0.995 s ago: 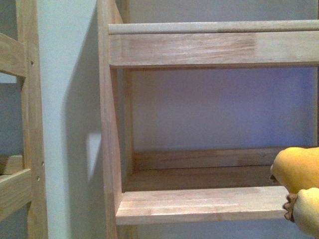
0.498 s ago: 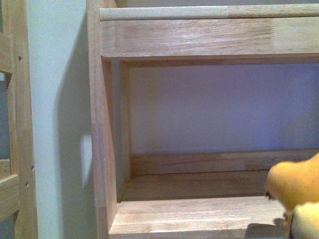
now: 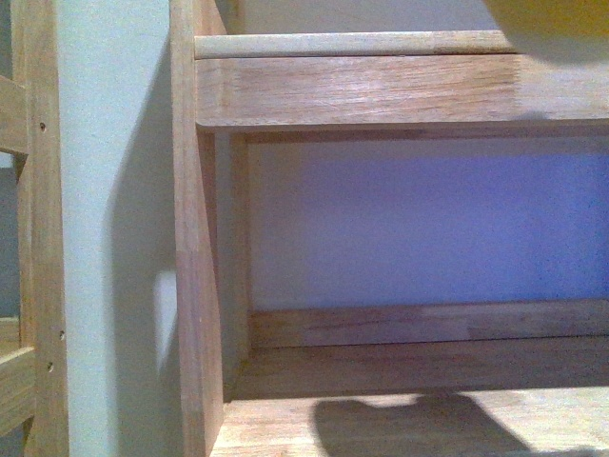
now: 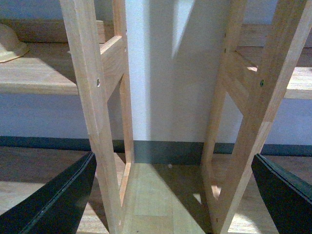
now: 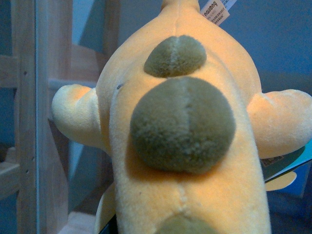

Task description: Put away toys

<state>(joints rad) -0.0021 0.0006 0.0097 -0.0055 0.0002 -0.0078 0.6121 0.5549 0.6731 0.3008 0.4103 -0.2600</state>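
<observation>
The plush animal (image 5: 180, 122) fills the right wrist view: orange-yellow fur, olive-green round spots, paler arms on both sides and a white label (image 5: 214, 9) at its far end. My right gripper is shut on it, its fingers hidden under the fur. In the front view only a yellow edge of the plush animal (image 3: 552, 17) shows at the top right, above the upper shelf rail (image 3: 362, 44). My left gripper (image 4: 170, 204) hangs open and empty low between two wooden shelf frames, one black finger (image 4: 53, 200) on each side.
A wooden shelf unit faces me, with a lower board (image 3: 285, 428) carrying the plush's shadow and an upright post (image 3: 195, 286) at its left. A second wooden frame (image 3: 38, 238) stands further left. A tan rounded object (image 4: 9, 41) lies on a shelf.
The plush animal has risen from the lower right of the front view to its top right corner. Its shadow now falls on the lower shelf board.
</observation>
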